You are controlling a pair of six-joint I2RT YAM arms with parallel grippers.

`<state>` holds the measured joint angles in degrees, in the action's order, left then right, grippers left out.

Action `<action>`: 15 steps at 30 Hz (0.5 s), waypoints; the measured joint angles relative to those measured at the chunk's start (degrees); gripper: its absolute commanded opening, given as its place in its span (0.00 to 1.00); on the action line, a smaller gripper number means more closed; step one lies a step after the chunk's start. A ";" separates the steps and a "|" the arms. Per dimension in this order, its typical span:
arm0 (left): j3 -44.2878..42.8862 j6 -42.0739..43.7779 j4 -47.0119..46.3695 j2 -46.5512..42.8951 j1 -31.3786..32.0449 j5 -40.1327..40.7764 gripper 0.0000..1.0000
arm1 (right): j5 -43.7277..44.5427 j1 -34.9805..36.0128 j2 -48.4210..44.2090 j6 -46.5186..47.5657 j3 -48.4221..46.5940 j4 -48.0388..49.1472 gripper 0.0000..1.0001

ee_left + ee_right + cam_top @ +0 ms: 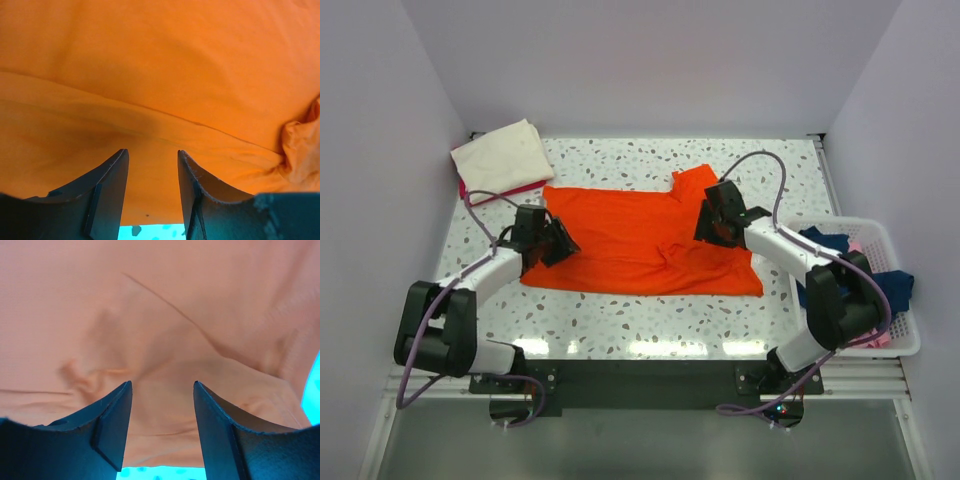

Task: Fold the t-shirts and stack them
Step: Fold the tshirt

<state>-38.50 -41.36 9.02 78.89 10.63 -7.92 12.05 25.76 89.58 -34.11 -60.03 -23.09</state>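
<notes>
An orange t-shirt lies spread flat on the speckled table, a sleeve sticking out at the back right. It fills the left wrist view and the right wrist view. My left gripper is open over the shirt's left edge; its fingers straddle bare cloth. My right gripper is open over the shirt's right part near the sleeve; its fingers hold nothing. A folded cream shirt lies on a pink one at the back left corner.
A white basket at the right edge holds dark blue and pink clothes. White walls close in the table on the left, back and right. The table has a bare speckled strip in front of the shirt.
</notes>
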 measured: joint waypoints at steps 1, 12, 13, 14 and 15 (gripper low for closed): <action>0.50 -0.66 -0.39 0.31 0.09 1.11 0.48 | -0.15 -1.05 0.13 -0.26 1.55 -0.02 0.56; 6.73 -8.07 -2.21 -1.25 0.44 12.04 0.47 | -1.25 -2.99 2.21 -1.33 8.26 1.22 0.57; 7.30 -8.68 -2.25 -1.88 0.44 12.66 0.47 | -1.22 -3.10 2.40 -1.38 8.63 1.44 0.57; 7.96 -9.18 -2.27 -2.67 0.44 13.16 0.48 | -1.25 -3.28 2.62 -1.38 8.87 1.53 0.58; 8.59 -9.79 -2.27 -3.41 0.44 13.70 0.48 | -1.25 -3.45 2.89 -1.46 8.96 1.66 0.58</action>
<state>-29.91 -51.16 6.74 75.48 11.07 5.78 10.81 22.31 92.47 -35.57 -51.07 -21.43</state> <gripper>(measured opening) 0.470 0.572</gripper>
